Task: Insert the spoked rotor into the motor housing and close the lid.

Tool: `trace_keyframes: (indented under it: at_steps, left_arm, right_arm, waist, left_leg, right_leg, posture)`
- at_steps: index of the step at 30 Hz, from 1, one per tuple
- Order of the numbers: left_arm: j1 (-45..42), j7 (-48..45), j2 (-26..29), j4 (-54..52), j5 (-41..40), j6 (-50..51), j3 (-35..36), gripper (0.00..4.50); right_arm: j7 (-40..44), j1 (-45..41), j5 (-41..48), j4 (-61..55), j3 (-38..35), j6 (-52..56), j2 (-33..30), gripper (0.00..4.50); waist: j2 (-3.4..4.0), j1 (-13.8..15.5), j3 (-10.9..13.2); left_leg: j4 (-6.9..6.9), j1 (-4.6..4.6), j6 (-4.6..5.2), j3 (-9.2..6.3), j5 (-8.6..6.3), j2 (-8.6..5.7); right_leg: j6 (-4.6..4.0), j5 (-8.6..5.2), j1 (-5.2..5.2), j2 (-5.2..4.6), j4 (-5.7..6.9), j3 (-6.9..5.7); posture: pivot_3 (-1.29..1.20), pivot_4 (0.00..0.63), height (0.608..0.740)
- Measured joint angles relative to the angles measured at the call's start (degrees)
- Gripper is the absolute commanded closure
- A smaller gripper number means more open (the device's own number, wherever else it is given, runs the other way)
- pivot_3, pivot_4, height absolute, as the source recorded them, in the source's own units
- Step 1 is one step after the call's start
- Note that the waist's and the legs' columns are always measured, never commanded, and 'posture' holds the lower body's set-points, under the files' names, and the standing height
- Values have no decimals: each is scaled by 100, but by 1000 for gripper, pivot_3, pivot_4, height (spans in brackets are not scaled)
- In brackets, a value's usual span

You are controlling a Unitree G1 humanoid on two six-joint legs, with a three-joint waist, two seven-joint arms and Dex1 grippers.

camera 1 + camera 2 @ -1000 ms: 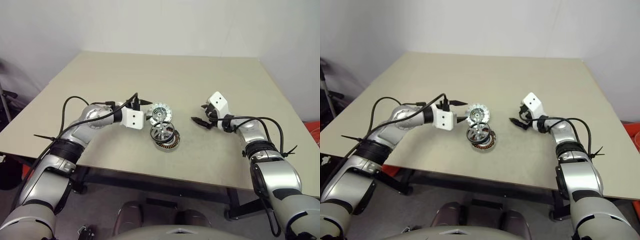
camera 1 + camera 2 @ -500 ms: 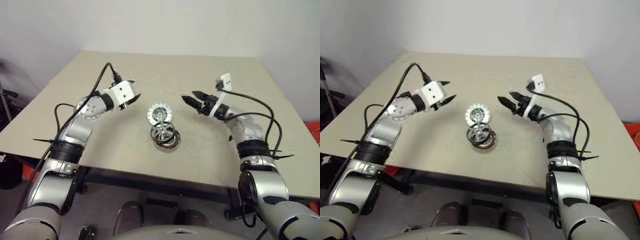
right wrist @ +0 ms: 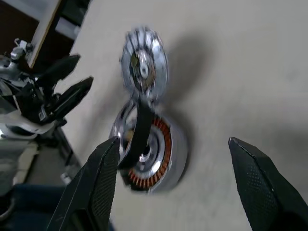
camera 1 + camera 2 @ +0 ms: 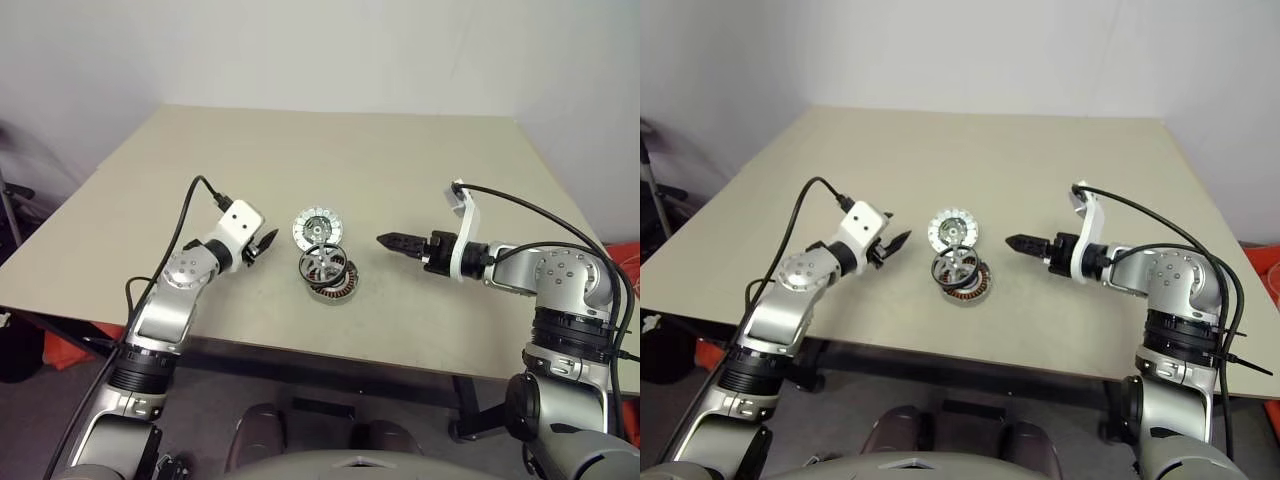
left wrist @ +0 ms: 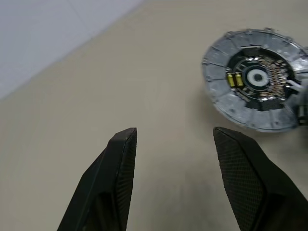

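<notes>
The motor housing sits near the table's front middle, its copper windings showing. The spoked rotor rests tilted on the housing's top, not seated. Just behind them the lid stands tilted off the table, toothed rim and dark centre up. Left of the lid my left gripper hovers low and open, with nothing between its fingers; the lid lies ahead of it. Right of the housing my right gripper points level at it, wide open and empty. The right wrist view shows the rotor propped on the housing.
The beige table stretches far behind the parts. Its front edge runs close below the housing. A white wall stands behind the table. Black cables loop off both forearms.
My left gripper drew back left from the lid's edge and turned. The right gripper drew back, rose and rolled, now pointing level at the housing. The parts have not moved.
</notes>
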Motion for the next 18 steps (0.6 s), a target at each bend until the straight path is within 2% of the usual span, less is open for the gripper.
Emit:
trace_keyframes:
  at_steps: [8,18]
  left_arm:
    - [-1,253,-124,-105,23,79,-123,1818]
    - [78,317,-24,-163,108,98,-144,1818]
  right_arm:
    - [-1058,-43,457,326,-229,248,622,471]
    - [-2269,-74,2318,318,-103,248,768,471]
  waist:
    - [0,-1,0]
    - [1,-11,0]
  left_leg:
    - [-25,0,-21,-1,13,-4]
    - [-35,1,-21,-1,12,-6]
  right_leg:
    - [0,0,-6,0,-13,0]
    - [1,0,-2,0,-26,-1]
  posture:
    - [0,0,740]
    - [0,0,740]
